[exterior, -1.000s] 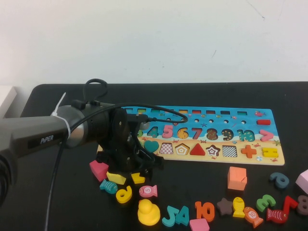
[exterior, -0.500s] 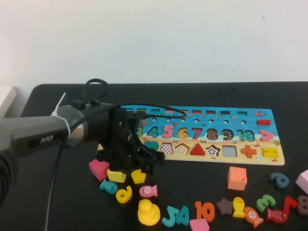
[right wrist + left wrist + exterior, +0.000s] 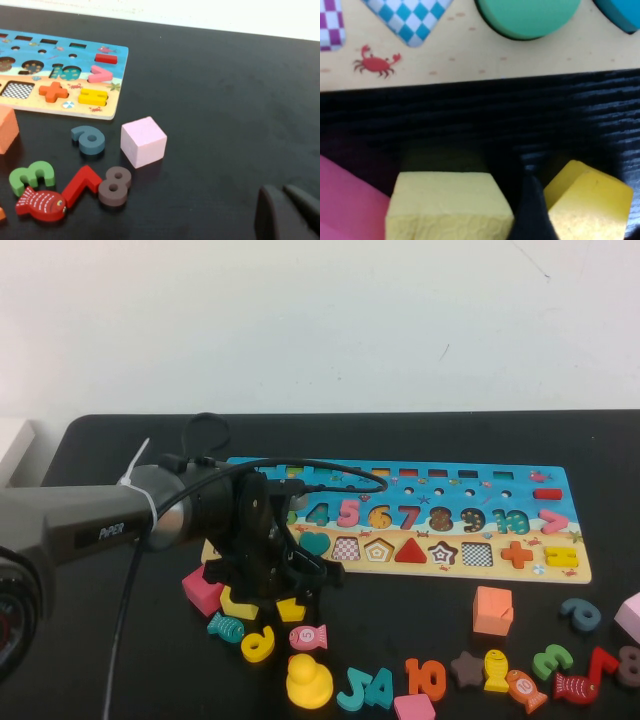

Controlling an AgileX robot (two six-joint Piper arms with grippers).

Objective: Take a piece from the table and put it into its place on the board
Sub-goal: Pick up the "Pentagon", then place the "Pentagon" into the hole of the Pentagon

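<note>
Left tool (image 3: 268, 592) spread wide over flat yellow pentagon piece (image 3: 291, 610).

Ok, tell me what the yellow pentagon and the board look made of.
Yellow pentagon, under the left pincer: likely painted wood, matte; its yellow face looks faintly grainy.
Board: probably wood with a smooth printed top; the crab artwork lies flat on a pale surface.
The right pincer sits apart, over bare table.

Yellow pentagon (image 3: 291, 611) beside board (image 3: 520, 536)
</note>
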